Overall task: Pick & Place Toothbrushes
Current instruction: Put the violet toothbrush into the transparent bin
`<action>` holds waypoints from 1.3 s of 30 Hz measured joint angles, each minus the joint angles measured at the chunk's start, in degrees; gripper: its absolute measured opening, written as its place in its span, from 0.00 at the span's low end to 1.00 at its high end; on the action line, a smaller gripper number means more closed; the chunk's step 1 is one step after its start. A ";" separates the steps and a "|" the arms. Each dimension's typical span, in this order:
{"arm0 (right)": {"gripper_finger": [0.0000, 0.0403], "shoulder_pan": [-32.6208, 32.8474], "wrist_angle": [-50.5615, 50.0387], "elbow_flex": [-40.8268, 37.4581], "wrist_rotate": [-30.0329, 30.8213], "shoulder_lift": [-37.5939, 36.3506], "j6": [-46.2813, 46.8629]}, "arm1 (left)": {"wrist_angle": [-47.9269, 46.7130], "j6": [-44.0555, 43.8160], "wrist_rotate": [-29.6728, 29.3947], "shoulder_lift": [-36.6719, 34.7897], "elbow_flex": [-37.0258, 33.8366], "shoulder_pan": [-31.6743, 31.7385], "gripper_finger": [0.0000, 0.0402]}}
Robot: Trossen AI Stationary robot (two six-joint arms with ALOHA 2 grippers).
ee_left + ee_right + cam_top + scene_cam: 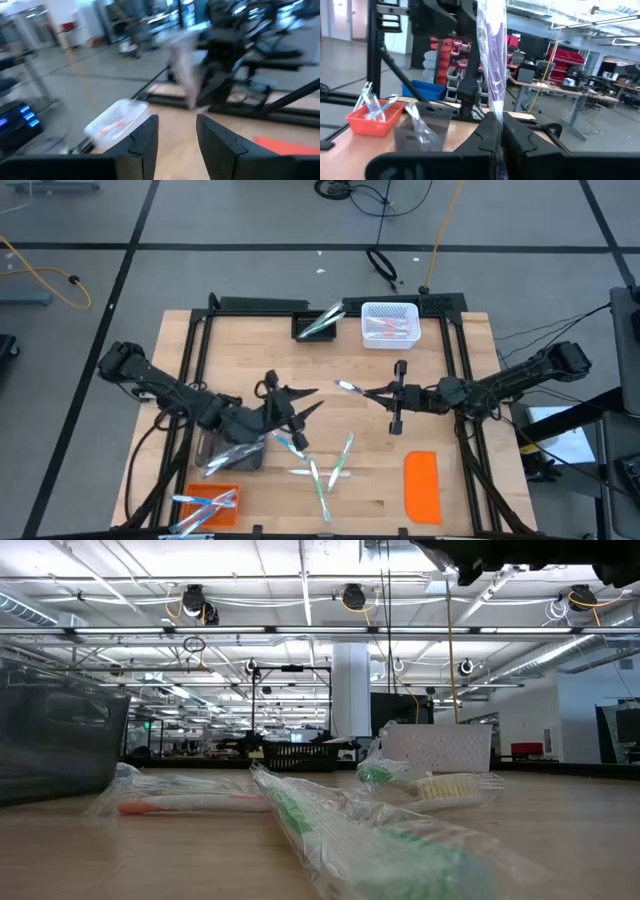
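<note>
The right gripper [368, 393] is held above the middle of the table [470, 340], its fingers pressed together on a wrapped purple toothbrush [492, 75], which stands up from between them. Loose toothbrushes [318, 470] lie on the wood just below and beyond that gripper, toward the left arm. The left gripper [308, 400] is raised near them, its fingers [145, 145] parted with nothing between. A white basket [389, 323] with toothbrushes sits at the far edge, an orange lid [421, 486] nearer.
</note>
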 joint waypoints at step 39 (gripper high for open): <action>0.03 -1.01 2.69 0.02 -1.52 2.97 -0.38 | 17.37 3.47 29.49 7.17 -0.07 12.66 0.04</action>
